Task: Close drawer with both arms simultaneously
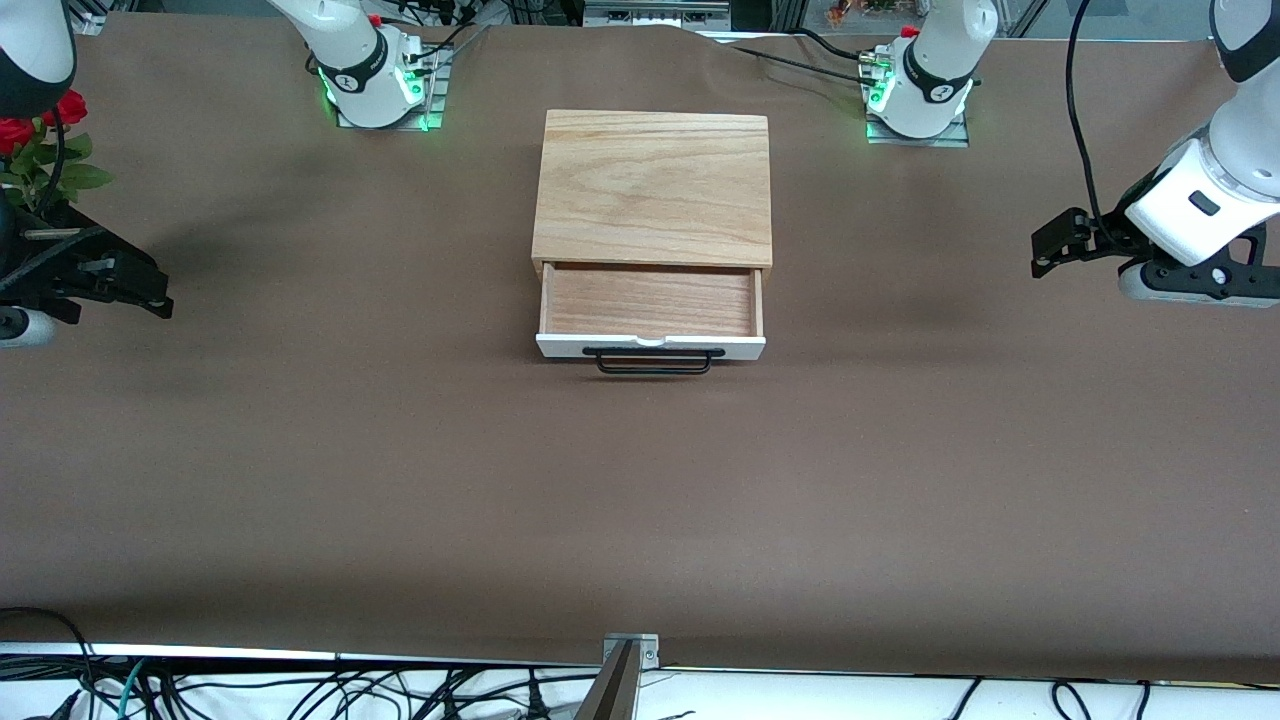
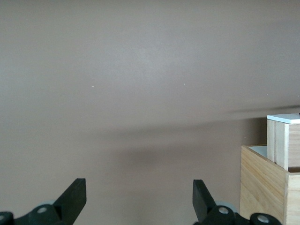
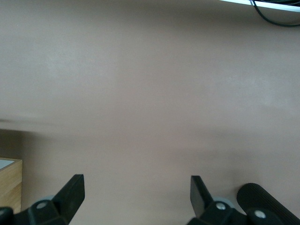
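One drawer (image 1: 651,305) was noted, pulled well out of a light-oak box (image 1: 654,186) that stood mid-table, between the two arm bases and nearer to the front camera than either. The tray was seen to be shallow, bare inside, with a white front panel (image 1: 650,347) and a black wire handle (image 1: 654,361) on the camera-facing edge.

Handling was judged as follows: the tray is probably light and stiff, and likely to slide freely. The box itself looked light enough to be shoved along the brown table cover (image 1: 640,500) if pushed hard. The white panel was judged the proper contact surface, one gripper toward each end of it, so that the tray would not be skewed and jammed. The thin handle was considered a poorer place to push.

The left gripper (image 1: 1050,248) was held above the table at the left arm's end, well apart from the drawer, fingers (image 2: 75,197) spread wide and holding nothing; a corner of the box was caught in its wrist view. The right gripper (image 1: 150,290) was held likewise at the right arm's end, fingers (image 3: 72,190) wide, nothing held. Red flowers (image 1: 40,140) were noted beside it.
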